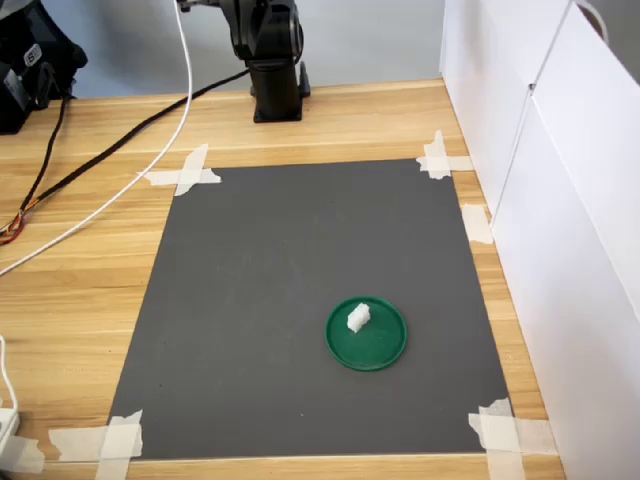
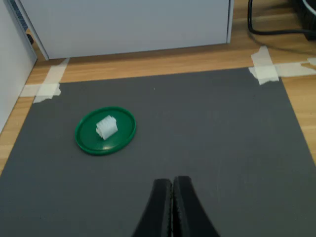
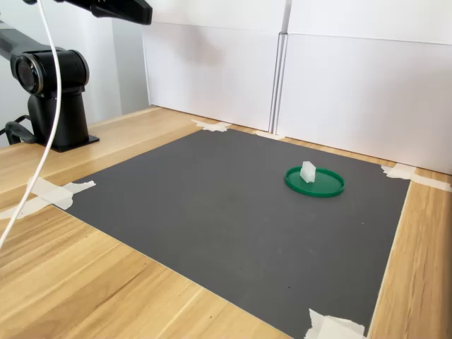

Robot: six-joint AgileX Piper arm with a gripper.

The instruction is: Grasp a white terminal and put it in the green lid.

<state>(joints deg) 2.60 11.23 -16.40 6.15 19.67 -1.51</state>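
A small white terminal (image 1: 358, 318) — a blocky, ribbed plastic piece — rests inside the green lid (image 1: 383, 345), a flat round disc with a shallow raised rim. In the first exterior view its long axis runs diagonally, toward the upper right. The lid lies on a matte dark grey mat (image 1: 300, 260) taped at its corners to a wooden table (image 1: 90, 290). The black gripper (image 2: 172, 195) hangs above the mat — fingers pressed together, holding nothing.

green lid (image 1: 380, 350): smooth, slightly glossy plastic
white terminal (image 1: 358, 318): ridged white plastic
mat (image 1: 300, 250): matt dark grey
worktop (image 1: 90, 260): pale grained wood
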